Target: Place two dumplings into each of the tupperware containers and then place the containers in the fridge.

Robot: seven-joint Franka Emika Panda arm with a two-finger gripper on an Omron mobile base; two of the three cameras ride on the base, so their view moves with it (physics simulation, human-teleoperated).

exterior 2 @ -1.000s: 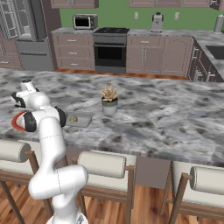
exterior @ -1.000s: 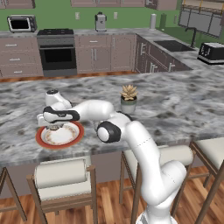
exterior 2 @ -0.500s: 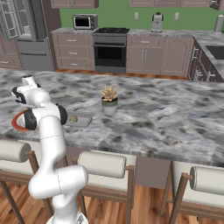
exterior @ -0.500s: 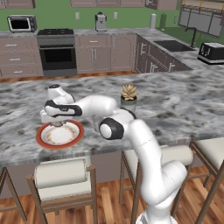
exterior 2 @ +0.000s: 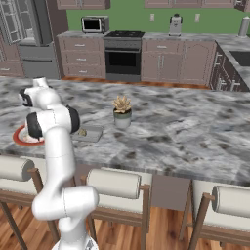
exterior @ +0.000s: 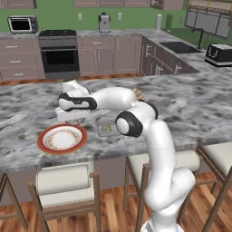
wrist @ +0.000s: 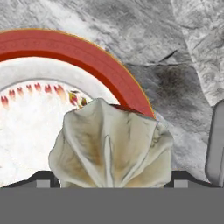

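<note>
My gripper hangs just above the marble island, past the far rim of the red-rimmed plate, and is shut on a dumpling. In the hand view this pale, pleated dumpling sits between the two fingertips, over the plate's rim. One grey tupperware container lies right of the plate with another dumpling inside; the same container appears beside my arm. A grey rounded wall stands at the right edge of the hand view. The fridge stands far left across the kitchen.
A small potted plant stands mid-island behind the container. Bar stools line the near edge of the island. The oven, microwave and sink counter are along the far walls.
The hand has risen off the middle of the plate and drifted back and right toward the container, carrying the dumpling. The plate now lies bare.
</note>
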